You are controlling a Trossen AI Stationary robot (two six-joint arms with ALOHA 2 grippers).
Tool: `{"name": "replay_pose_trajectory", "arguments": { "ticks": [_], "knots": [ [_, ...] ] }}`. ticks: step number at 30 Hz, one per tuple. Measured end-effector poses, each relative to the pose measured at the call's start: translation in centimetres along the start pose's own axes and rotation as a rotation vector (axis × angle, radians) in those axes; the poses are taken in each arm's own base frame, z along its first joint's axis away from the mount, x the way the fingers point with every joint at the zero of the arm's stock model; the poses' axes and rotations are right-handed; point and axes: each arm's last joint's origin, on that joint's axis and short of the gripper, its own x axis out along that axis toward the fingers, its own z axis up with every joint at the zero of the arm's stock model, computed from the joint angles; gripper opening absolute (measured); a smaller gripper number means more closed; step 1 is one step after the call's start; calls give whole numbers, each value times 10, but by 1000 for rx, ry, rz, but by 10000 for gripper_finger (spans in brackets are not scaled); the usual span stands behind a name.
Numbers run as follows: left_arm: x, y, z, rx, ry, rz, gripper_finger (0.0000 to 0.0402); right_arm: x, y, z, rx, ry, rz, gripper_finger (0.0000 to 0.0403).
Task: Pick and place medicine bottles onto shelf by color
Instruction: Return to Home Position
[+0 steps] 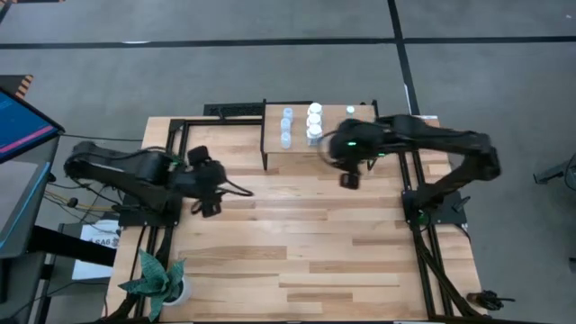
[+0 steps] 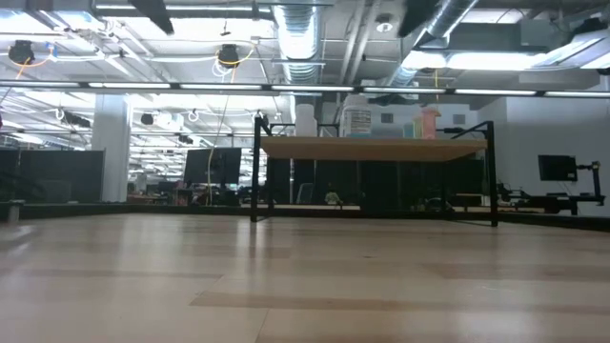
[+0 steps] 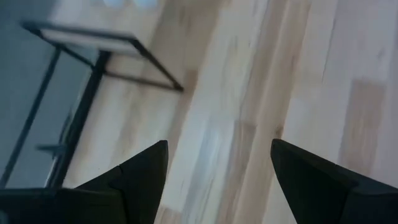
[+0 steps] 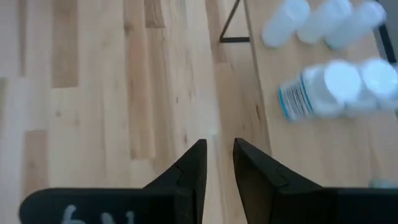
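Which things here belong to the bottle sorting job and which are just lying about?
Job: small light-wood shelf on black legs; small pale-blue-capped bottles and larger white bottles on it; right gripper by the shelf's front edge; left gripper over the wooden tabletop.
Lying about: green plant in white pot at the table's corner; flat monitor beside the table.

Standing midway along the far edge of the counter (image 1: 297, 252): the shelf (image 1: 292, 157). Sitting on it in front-to-back rows: medicine bottles (image 1: 314, 121). Hanging just before it: the right gripper (image 1: 349, 178); well left: the left gripper (image 1: 209, 193). Resting at the near left corner: a potted plant (image 1: 160, 281).
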Motion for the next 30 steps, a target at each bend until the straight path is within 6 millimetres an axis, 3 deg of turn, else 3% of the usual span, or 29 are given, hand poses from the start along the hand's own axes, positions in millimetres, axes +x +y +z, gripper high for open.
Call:
{"name": "replay_pose_trajectory", "arguments": {
  "ticks": [5,12,17,21,30],
  "knots": [
    [-17,4,-25,-32,-205,-5,272,-38,8,-50,92,-64,31,101],
    [12,4,-72,-126,-466,-8,272,-66,22,-129,190,-288,146,101],
    [43,-4,-89,-185,-691,-41,272,-66,27,-167,237,-508,265,101],
    [65,-11,-100,-95,-813,-85,272,-60,28,-189,259,-649,333,101],
    [92,-5,-125,-107,-948,-164,272,-34,30,-220,256,-721,357,101]
  ]
}}
